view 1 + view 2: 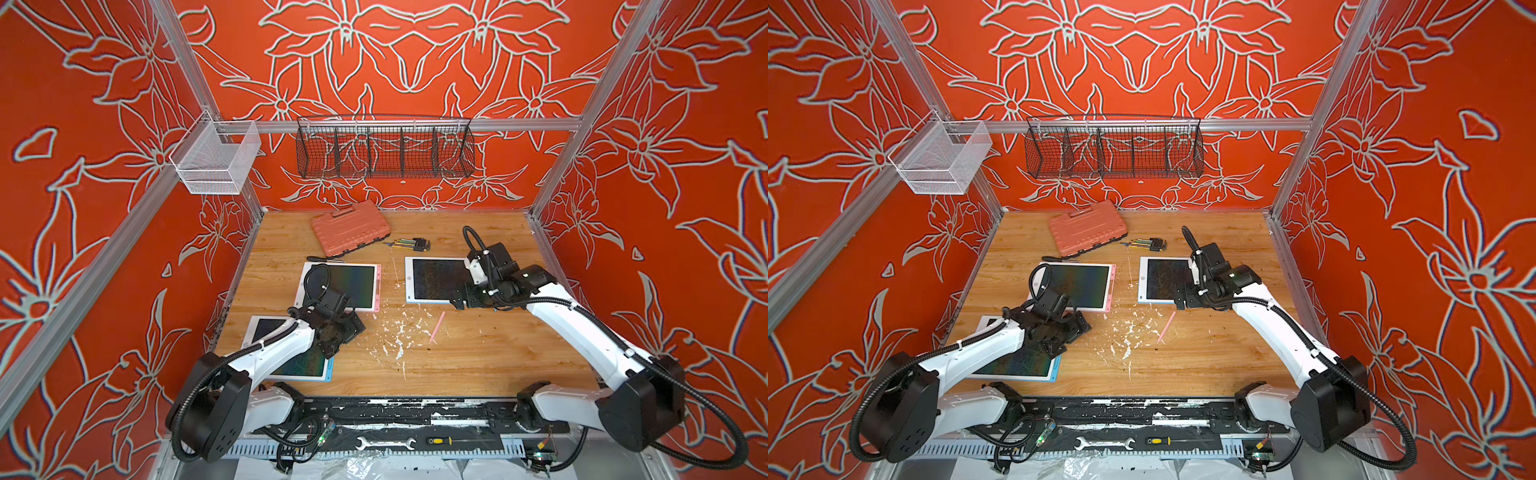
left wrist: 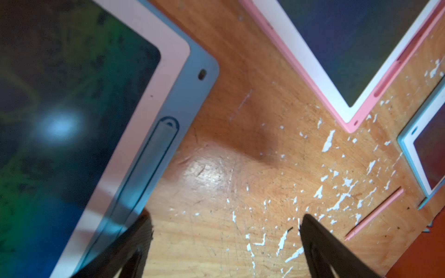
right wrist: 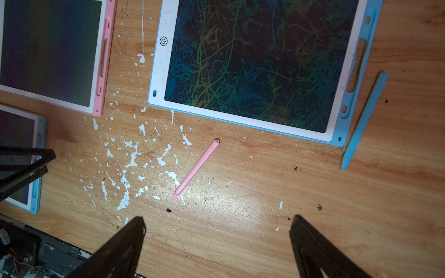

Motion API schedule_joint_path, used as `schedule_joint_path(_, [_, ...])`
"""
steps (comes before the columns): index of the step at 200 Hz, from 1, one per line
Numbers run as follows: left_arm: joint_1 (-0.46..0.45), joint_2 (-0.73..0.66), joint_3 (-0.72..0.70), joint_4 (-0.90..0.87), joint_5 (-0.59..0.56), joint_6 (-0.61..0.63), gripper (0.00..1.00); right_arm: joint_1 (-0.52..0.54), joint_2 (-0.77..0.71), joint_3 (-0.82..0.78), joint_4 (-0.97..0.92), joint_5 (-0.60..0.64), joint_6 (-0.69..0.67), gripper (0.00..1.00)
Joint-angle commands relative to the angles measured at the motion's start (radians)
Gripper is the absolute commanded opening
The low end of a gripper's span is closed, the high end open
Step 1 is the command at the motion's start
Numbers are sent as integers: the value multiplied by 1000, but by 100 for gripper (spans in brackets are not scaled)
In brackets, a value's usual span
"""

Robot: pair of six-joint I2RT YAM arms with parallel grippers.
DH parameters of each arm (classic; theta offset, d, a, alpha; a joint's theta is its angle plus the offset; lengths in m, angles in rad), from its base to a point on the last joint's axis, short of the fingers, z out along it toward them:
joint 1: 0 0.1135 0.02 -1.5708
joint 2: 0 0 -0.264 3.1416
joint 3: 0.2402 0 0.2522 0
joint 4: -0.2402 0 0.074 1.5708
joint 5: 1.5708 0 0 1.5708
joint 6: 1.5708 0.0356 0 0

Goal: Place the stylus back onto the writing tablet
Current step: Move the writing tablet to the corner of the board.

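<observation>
Farthest left, the left blue tablet [image 1: 299, 368] lay partly under our left arm. A docked stylus [image 2: 154, 163] sat home in its side groove, so we judged that one finished. The left gripper [image 2: 226, 219] hung over bare table [image 1: 478, 365], jaws wide apart and holding nothing. Just beyond it lay the pink tablet [image 1: 353, 286], the groove along its pink edge empty. The pink stylus [image 3: 195, 169] lay flat on the wood among white flecks [image 3: 130, 158]. It was well apart from the pink tablet and near the front edge of the right blue tablet [image 3: 252, 67]. Beside that tablet's grooved edge a blue stylus [image 3: 366, 120] lay loose too; in both top views our right arm hid it. The right gripper [image 3: 218, 220] hung above the table near the pink stylus, jaws spread and empty.

We saw several ways to spoil this. With two styluses loose, we could carry one to the wrong-coloured tablet. Each was thin and lay flat, so fingers closing too high would miss, and a pinch near one end would let it swing. The grooves looked narrow, so a tilted stylus would ride on the rim, and pushing it could slide the tablet. The pink stylus lay between both arms, so reaching together risked a clash.
</observation>
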Motion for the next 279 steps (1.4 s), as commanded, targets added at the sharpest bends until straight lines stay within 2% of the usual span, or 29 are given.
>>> schedule_joint_path(1, [18,19,-66,-121,-64,29,96,-5,-15,-7,-18,4,2,96])
schedule_joint_path(74, [2,-7,21,-184,-37,61,97,-6,-13,-13,-10,-12,2,97])
schedule_joint_path(129, [-74,-25,140,-237,-10,86,99,-6,5,-7,-23,1,-5,97])
schedule_joint_path(209, [-220,113,337,-216,-11,101,100,-6,58,22,-45,32,1,97])
schedule_joint_path(279, [-277,332,538,-213,9,149,99,-19,162,113,-65,75,-6,97])
